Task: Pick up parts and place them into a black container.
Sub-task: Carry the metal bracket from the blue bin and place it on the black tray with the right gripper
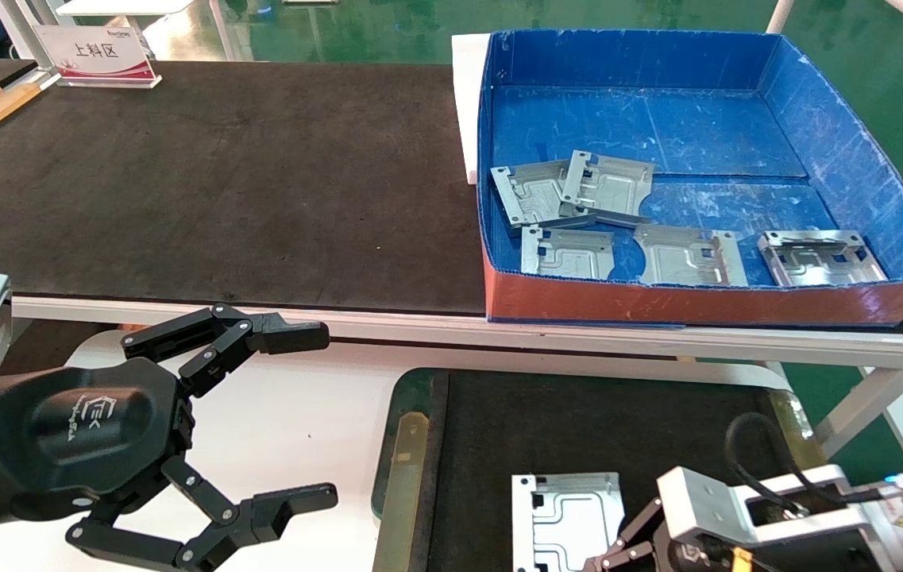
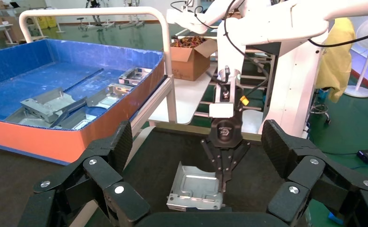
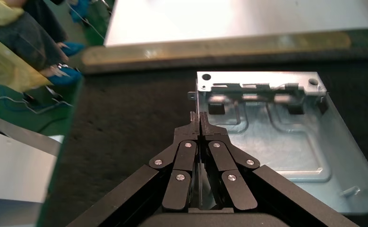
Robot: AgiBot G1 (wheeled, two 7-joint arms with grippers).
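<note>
One silver-grey part is held above the floor of the black container, near its front. My right gripper is shut on that part's side edge; the right wrist view shows the closed fingertips pinching the rim of the part. The left wrist view shows the same grip on the part. Several more parts lie loose in the blue box. My left gripper is open and empty, parked left of the container.
The blue walled box with an orange front stands on the table at the right. A long black mat covers the table to its left. A white sign stands at the far left. The container's brass strip faces my left gripper.
</note>
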